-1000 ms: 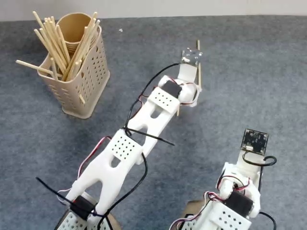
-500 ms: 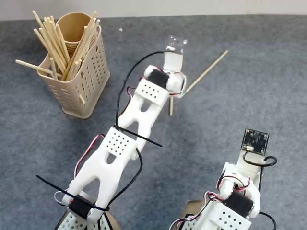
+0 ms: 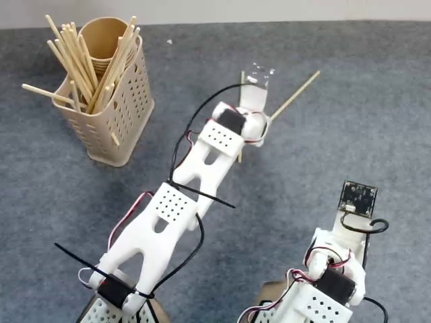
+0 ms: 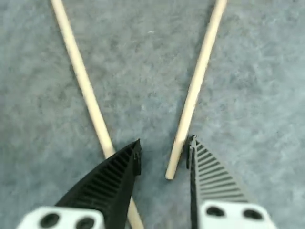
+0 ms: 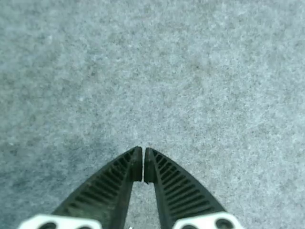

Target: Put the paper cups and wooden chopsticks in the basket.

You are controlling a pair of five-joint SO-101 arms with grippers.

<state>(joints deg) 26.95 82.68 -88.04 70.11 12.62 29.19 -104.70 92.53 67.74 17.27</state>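
The left gripper [image 4: 163, 151] is held low over the grey bench [image 3: 350, 121], near its middle, with its jaws spread and nothing clamped. Two loose sticks are laid on the bench beneath it, splayed apart in a V. The end of the first stick [image 4: 194, 90] is seen between the jaws, just beside one of them; whether it is touched by that jaw cannot be told. The second stick [image 4: 84, 81] is crossed by the other jaw and lies outside the gap. The basket [image 3: 124, 118] is stood upright well apart from them, at the far left of the bench in the high view, and is packed with stacked cups [image 3: 101, 37] and a sheaf of chopsticks [image 3: 77, 57]. The right gripper [image 5: 143, 160] is seen clenched on nothing, above the bench.
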